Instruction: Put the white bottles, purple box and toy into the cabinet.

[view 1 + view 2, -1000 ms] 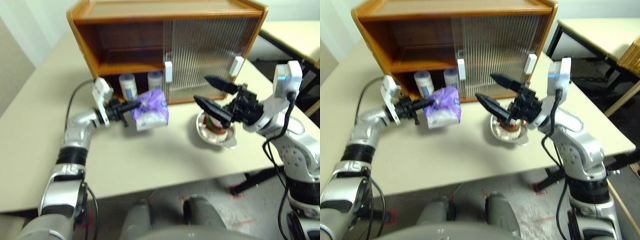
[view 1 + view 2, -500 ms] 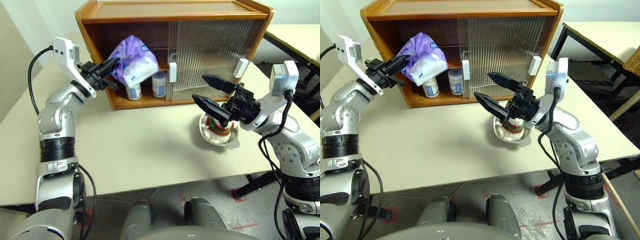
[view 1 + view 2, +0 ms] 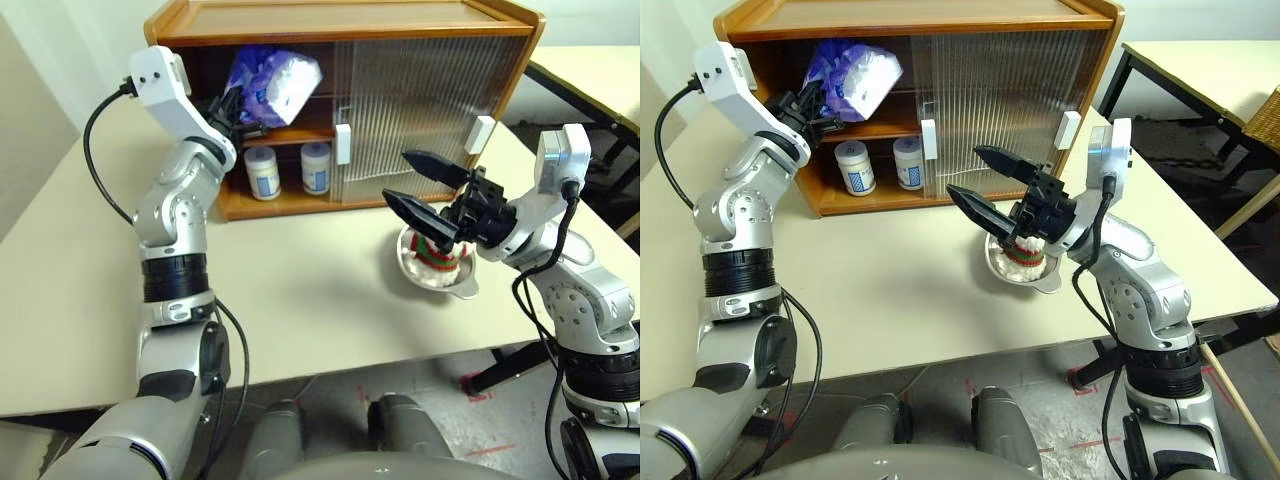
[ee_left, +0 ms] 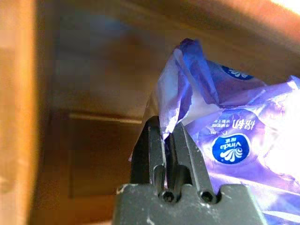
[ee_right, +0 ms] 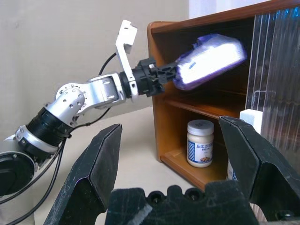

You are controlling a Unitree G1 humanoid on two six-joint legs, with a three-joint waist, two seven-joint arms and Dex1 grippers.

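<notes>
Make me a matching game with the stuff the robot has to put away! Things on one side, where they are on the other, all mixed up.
Things:
1. purple box
2. white bottles
3. toy
4. right gripper

Places or states:
A. sitting in the steel bowl on the table
B. standing on the bottom floor of the cabinet
C. fingers wide open, holding nothing, above the bowl
D. pinched by the left gripper, up at the cabinet's upper shelf opening

Pairs: 1-D, 2-B, 3-A, 4-C
</notes>
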